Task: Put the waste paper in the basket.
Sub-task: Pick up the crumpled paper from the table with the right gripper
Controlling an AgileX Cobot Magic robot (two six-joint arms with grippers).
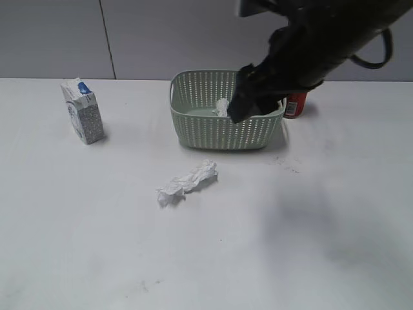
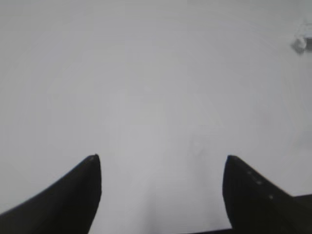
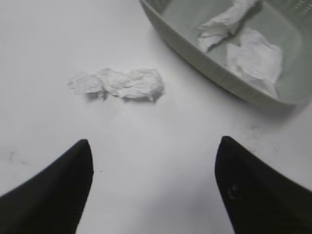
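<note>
The pale green basket (image 1: 222, 132) stands at the back middle of the table; it also shows at the top right of the right wrist view (image 3: 195, 53). Two crumpled white paper wads (image 3: 253, 58) (image 3: 224, 22) lie inside it; one wad in the basket shows in the exterior view (image 1: 222, 106). A third paper wad (image 1: 187, 183) lies on the table in front of the basket, and shows in the right wrist view (image 3: 119, 84). My right gripper (image 3: 153, 148) is open and empty, raised above the table near the basket's front right. My left gripper (image 2: 161, 158) is open and empty over bare table.
A blue-and-white carton (image 1: 82, 111) stands upright at the back left. A red can (image 1: 295, 104) stands behind the basket's right corner, partly hidden by my right arm (image 1: 303, 51). A small pale object (image 2: 301, 41) sits at the top right edge of the left wrist view.
</note>
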